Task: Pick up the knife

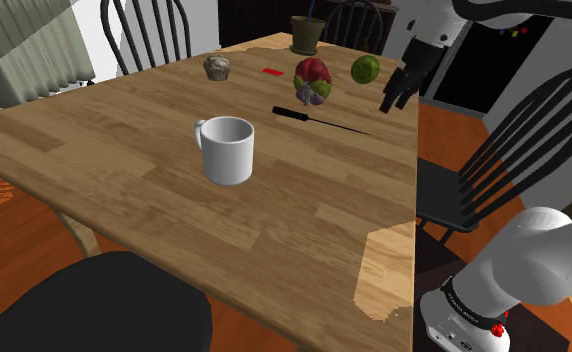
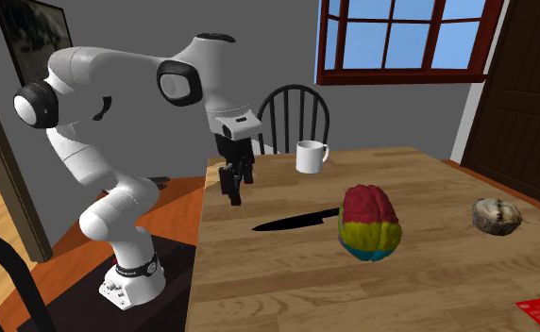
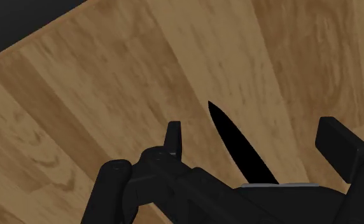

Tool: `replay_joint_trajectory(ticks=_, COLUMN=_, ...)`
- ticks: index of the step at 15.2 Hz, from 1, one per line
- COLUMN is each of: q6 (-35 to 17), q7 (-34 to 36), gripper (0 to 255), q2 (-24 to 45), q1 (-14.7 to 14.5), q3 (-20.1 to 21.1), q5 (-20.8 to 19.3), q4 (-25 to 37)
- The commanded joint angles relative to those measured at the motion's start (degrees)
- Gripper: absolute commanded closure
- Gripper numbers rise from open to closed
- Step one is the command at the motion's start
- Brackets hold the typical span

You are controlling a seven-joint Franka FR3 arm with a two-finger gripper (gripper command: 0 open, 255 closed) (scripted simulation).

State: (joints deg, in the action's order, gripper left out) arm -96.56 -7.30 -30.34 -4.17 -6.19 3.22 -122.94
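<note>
Setting: wooden table [image 1: 124,130] in a dining room, with dark spindle-back chairs around it and a blue-paned window [image 2: 400,38] behind in the second exterior view.

Knife [image 1: 319,120]: all black, lying flat on the table. In the shoulder view it sits at about 2 o'clock from the white mug [image 1: 229,150] and at 6 o'clock from a red, yellow and purple lumpy object [image 1: 312,80]. The thick handle end points toward the mug side. The thin tip points toward the table edge nearest the arm.

Other items, all well apart from the gripper: a muffin [image 1: 217,67], a red card [image 1: 271,71] and a green fruit [image 1: 364,68].

Gripper [image 2: 232,193]: hangs above the table near its edge, at roughly 11 o'clock from the blade tip in the second exterior view. In the wrist view the two black fingers [image 3: 173,137] stand wide apart. The blade tip runs up between them and touches neither. Nothing is held.

Progress (judgement): early.
- Done: the gripper is over the knife's tip end with the jaws spread.
- Not yet done: descent, closing and lift.
- The knife rests with its full length on the wood.

Remaining:
- Lower until the fingers straddle the knife.
- Probably shift toward the handle, since the tip is thin and a poor place to clamp.
- Close firmly, then raise the knife off the table.

Risk: a flat, low item may slide or pivot as the fingers close.
</note>
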Motion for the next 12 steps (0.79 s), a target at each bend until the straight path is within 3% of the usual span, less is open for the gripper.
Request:
replay_joint_trajectory(ticks=1, q6=-1.28, q7=-4.90, gripper=0, q2=5.03, q1=-1.61, q3=-1.00, q5=0.51, q4=2.88)
replay_joint_trajectory(ticks=12, q6=-0.75, q7=-27.26, gripper=0, q2=29.36, q1=-7.44, q3=-1.48, q5=4.84, q4=22.57)
